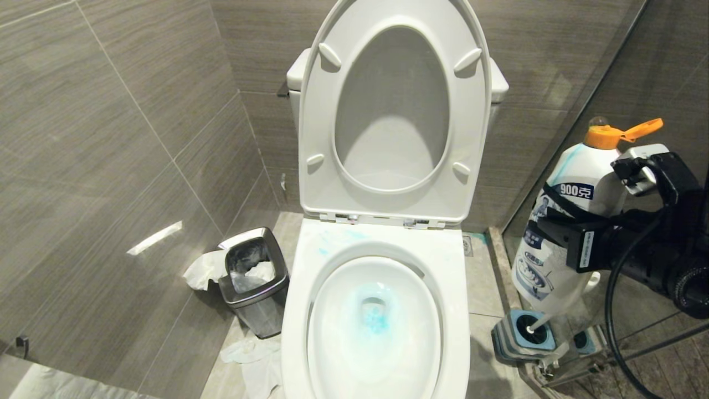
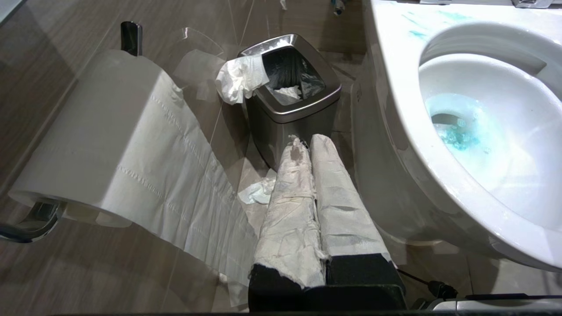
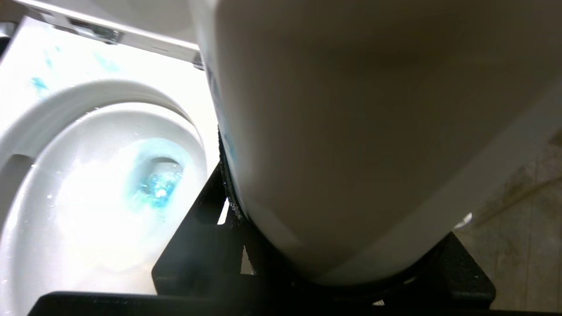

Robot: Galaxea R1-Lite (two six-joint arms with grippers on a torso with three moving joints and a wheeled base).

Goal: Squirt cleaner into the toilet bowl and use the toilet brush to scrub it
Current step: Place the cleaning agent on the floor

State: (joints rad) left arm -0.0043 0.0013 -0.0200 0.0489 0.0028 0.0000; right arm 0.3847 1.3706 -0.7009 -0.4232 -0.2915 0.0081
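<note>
right gripper point(image 1: 576, 235): jaws clamped around cleaner bottle point(image 1: 559, 221), upright so nothing spills.
left gripper point(image 2: 307, 145): jaws together, parked.
toilet bowl point(image 1: 443, 260): already tinted blue.

Steel waste bin point(image 1: 255, 280) (tissue-stuffed), perhaps overflowing

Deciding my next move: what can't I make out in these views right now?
- Toilet brush: head view shows only a white stub in its holder; the bottle covers the rest.
- Right hand: right wrist view filled by the bottle, grip contact hidden.
- Toilet bowl: front rim cut off by the frame edge.
</note>
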